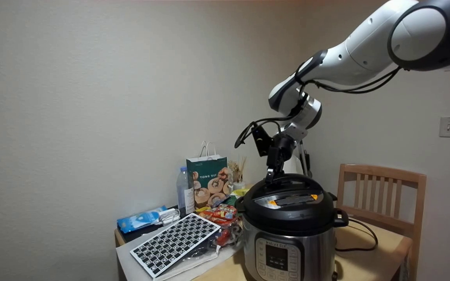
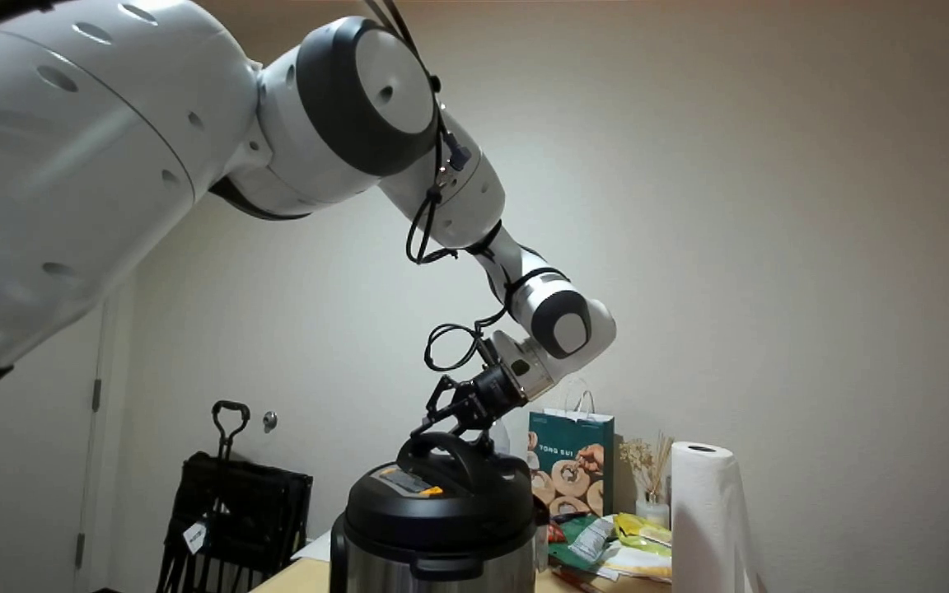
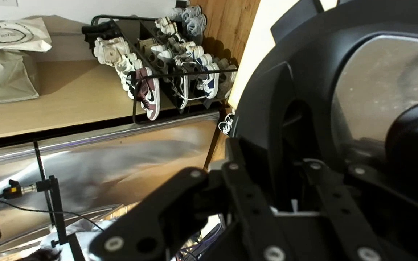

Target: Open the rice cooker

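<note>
Claw (image 2: pixel 451 435) is at the handle (image 2: pixel 466 453), fingers closed on it as far as I can read. Rice cooker (image 1: pixel 289 228) sits on the bench (image 1: pixel 389 239), lid (image 1: pixel 287 212) on. Risks: if I've closed off-centre, I may slip off the smooth curve; if the lid is locked and I lift before turning, I hoist the lot; if it's stiff, turning could spin the body. Control panel (image 1: pixel 276 256) shows only in an exterior view. Wrist view alone has the shoes (image 3: pixel 149 94).
</note>
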Robot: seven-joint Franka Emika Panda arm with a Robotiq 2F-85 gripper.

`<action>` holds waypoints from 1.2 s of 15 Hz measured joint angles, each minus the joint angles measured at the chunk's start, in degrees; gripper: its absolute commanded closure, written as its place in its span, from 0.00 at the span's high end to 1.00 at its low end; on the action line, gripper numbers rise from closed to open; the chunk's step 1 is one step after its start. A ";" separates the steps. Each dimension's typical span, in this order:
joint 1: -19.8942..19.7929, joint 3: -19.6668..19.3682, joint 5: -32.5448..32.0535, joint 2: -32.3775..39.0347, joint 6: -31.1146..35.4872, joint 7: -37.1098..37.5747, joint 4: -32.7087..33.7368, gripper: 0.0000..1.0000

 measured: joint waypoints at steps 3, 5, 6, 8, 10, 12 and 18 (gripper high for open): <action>0.12 0.00 -0.16 0.01 0.06 1.82 0.16 0.07; 0.04 0.03 -0.15 0.08 0.07 2.10 0.16 0.07; -0.29 0.22 0.08 0.27 -0.13 2.09 0.23 0.07; -2.06 1.31 0.58 1.85 -1.91 -1.20 1.36 0.07; -4.45 2.71 2.43 4.70 -5.36 -4.07 3.85 0.07; -6.50 3.55 3.96 7.23 -9.06 -5.63 6.64 0.52; -7.39 3.99 3.44 10.05 -16.19 -12.05 10.64 0.89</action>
